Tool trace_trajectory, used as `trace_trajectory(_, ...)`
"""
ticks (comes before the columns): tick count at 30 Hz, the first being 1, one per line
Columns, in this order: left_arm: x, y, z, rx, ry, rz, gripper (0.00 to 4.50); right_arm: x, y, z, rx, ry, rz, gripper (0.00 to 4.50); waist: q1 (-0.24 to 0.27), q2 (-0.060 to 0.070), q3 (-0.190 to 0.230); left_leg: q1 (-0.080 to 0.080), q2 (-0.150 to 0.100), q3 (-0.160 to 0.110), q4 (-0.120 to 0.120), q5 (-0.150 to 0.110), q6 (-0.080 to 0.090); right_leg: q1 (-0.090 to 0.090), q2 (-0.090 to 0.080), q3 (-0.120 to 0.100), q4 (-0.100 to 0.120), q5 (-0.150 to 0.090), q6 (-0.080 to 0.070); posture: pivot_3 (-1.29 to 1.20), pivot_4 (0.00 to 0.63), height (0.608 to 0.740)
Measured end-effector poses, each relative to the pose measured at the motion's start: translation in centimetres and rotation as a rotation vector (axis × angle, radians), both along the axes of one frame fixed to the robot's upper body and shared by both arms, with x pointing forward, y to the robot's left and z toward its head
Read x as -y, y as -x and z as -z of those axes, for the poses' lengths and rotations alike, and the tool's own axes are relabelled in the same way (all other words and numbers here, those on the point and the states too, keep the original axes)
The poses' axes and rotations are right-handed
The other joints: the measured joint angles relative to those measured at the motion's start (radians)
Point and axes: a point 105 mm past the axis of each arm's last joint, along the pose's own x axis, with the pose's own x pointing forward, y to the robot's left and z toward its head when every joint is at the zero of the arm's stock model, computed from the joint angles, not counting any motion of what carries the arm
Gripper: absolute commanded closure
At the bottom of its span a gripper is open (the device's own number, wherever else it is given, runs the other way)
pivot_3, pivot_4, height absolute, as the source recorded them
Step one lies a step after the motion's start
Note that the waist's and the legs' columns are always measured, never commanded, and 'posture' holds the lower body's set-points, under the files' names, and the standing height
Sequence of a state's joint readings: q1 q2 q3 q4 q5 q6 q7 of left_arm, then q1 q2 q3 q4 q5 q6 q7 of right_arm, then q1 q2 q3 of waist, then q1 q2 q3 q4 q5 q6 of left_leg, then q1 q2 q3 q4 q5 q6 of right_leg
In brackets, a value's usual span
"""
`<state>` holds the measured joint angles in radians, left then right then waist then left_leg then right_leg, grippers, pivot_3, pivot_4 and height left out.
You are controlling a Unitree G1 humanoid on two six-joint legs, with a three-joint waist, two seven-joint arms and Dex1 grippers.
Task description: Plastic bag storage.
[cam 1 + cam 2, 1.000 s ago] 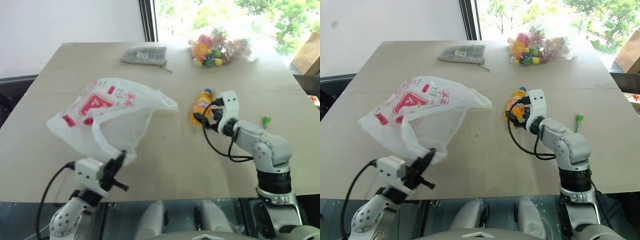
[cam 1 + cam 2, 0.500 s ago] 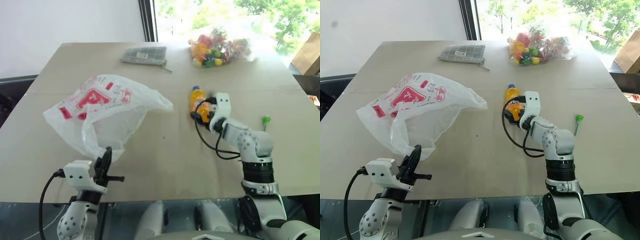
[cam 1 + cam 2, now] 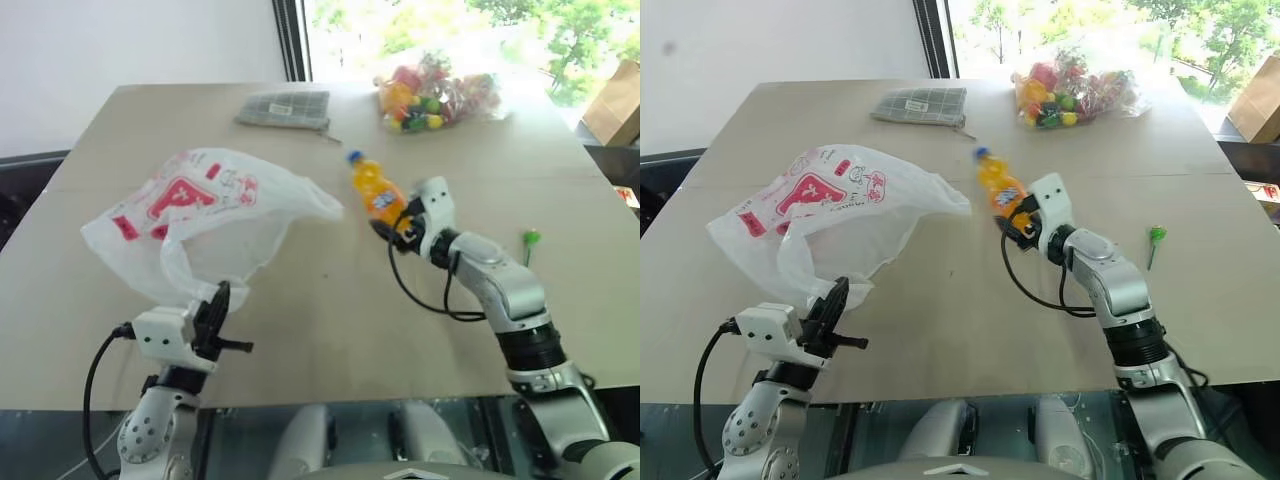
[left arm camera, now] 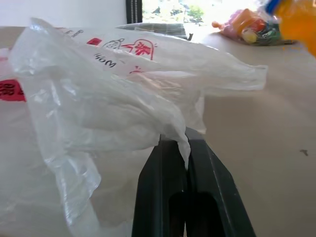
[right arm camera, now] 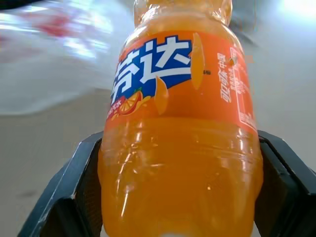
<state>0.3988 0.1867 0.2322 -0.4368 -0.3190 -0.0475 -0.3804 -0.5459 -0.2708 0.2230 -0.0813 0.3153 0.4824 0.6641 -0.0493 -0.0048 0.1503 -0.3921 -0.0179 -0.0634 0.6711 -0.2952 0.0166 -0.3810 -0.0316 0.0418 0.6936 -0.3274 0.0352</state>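
— The left tool (image 3: 222, 300) is clenched on the near edge of the bag (image 3: 205, 222); from its wrist camera you can see the thin plastic pinched between the two black fingers (image 4: 159, 187).

— And the bag itself?

— Billowed up on the left half of the tabletop (image 3: 330, 330), red logo facing up, its far corner trailing toward the middle. The near edge is lifted off the wood.

— The right tool (image 3: 397, 226)?

— Grasping an orange soda bottle (image 3: 372, 190), fingers on either side of the lower body. The bottle tilts, blue cap pointing away and toward the bag, just beside that trailing corner. I think it is clear of the tabletop, though from here that is hard to judge.

— Anything else out?

— A grey checked pouch (image 3: 283, 108) and a clear bag of toys (image 3: 436, 92) at the far edge, well apart from the arms. A small green thing (image 3: 531, 240) lies right of the right arm.
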Motion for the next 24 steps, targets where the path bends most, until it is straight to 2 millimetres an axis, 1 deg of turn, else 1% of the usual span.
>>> trace_trajectory(1,0.3,0.0,0.0,0.002,0.002,0.013,4.5,-0.9,0.6,-0.1,0.002,-0.001,-0.061,1.38,-0.001,0.0,0.0,0.0,0.0,0.0,0.0,0.0,0.0,0.0,0.0,0.0,0.0,0.0,0.0,0.0,0.15,0.74)
trace_trajectory(2,0.6,0.0,0.0,0.001,0.004,0.025,4.5,-2.2,1.1,0.1,-0.011,0.002,-0.125,1.38,-0.001,0.0,0.0,0.0,0.0,0.0,0.0,0.0,0.0,0.0,0.0,0.0,0.001,0.0,0.0,0.0,0.15,0.74)
trace_trajectory(4,1.3,0.0,-0.2,0.009,0.01,0.055,4.5,-3.7,1.2,0.6,-0.039,0.047,-0.189,1.38,0.004,0.0,0.0,0.0,-0.001,0.0,0.0,0.0,0.0,0.0,-0.001,0.0,0.001,0.0,0.0,0.0,0.15,0.74)
trace_trajectory(7,3.4,0.1,-1.0,0.028,0.013,0.153,4.5,-6.0,1.2,2.1,-0.093,0.199,-0.287,1.38,0.013,-0.001,0.0,0.0,-0.002,-0.002,0.001,0.0,0.0,0.0,-0.003,-0.001,0.001,0.0,0.0,0.0,0.15,0.74)
trace_trajectory(10,5.9,0.5,-1.6,0.044,-0.004,0.267,4.5,-7.9,1.4,2.7,-0.138,0.274,-0.36,1.38,0.009,-0.001,0.001,-0.001,-0.002,-0.002,0.0,0.002,-0.004,-0.001,-0.003,-0.001,0.001,0.0,0.0,0.0,0.15,0.74)
trace_trajectory(12,6.6,0.8,-1.9,0.052,0.011,0.301,4.5,-8.4,1.6,2.6,-0.13,0.311,-0.402,1.38,0.01,-0.001,0.0,-0.001,-0.002,-0.002,0.0,0.002,-0.004,-0.001,-0.003,-0.001,0.0,0.0,0.0,0.0,0.15,0.74)
trace_trajectory(14,6.7,0.8,-2.0,0.052,0.018,0.304,4.5,-8.7,1.8,2.7,-0.133,0.326,-0.425,1.38,0.01,-0.001,0.0,-0.002,-0.002,-0.002,0.0,0.002,-0.004,-0.001,-0.003,-0.001,-0.002,0.0,0.0,0.0,0.15,0.74)
trace_trajectory(18,6.8,0.9,-1.8,0.042,0.011,0.297,4.5,-8.6,1.6,4.1,-0.147,0.399,-0.426,1.38,0.009,-0.001,0.001,-0.003,-0.002,-0.002,0.0,0.002,-0.004,-0.002,-0.003,-0.001,-0.002,0.0,0.0,0.0,0.15,0.74)
trace_trajectory(19,6.9,1.1,-1.5,0.032,0.011,0.3,4.5,-9.2,1.5,4.3,-0.157,0.395,-0.421,1.38,0.006,-0.001,0.001,-0.003,-0.002,-0.002,0.0,0.002,-0.004,-0.003,-0.003,-0.001,-0.001,0.0,0.0,0.0,0.15,0.74)
trace_trajectory(20,7.4,1.4,-1.2,0.019,0.002,0.323,4.5,-10.6,1.2,4.0,-0.175,0.358,-0.394,1.38,-0.004,-0.002,0.002,-0.004,-0.002,0.001,-0.001,0.002,-0.004,-0.006,-0.002,0.002,0.002,0.0,0.0,0.0,0.15,0.74)
trace_trajectory(21,7.9,1.6,-1.0,0.012,0.0,0.356,4.5,-11.7,0.9,3.3,-0.179,0.321,-0.372,1.38,-0.008,-0.002,0.002,-0.005,-0.002,0.0,-0.001,0.003,-0.005,-0.008,-0.002,0.001,0.003,0.0,0.0,0.0,0.15,0.74)
trace_trajectory(22,8.4,1.8,-0.9,0.009,0.002,0.378,4.5,-12.5,0.8,2.6,-0.171,0.294,-0.358,1.38,-0.009,-0.002,0.003,-0.005,-0.002,0.0,-0.001,0.003,-0.005,-0.009,-0.002,0.001,0.003,0.0,0.0,0.0,0.15,0.74)
trace_trajectory(24,9.1,1.9,-1.0,0.012,0.007,0.421,4.5,-14.5,0.1,0.1,-0.195,0.168,-0.301,1.38,-0.011,-0.001,0.003,-0.006,-0.002,0.0,-0.002,0.003,-0.006,-0.009,-0.002,0.001,0.003,0.0,0.0,0.0,0.15,0.74)
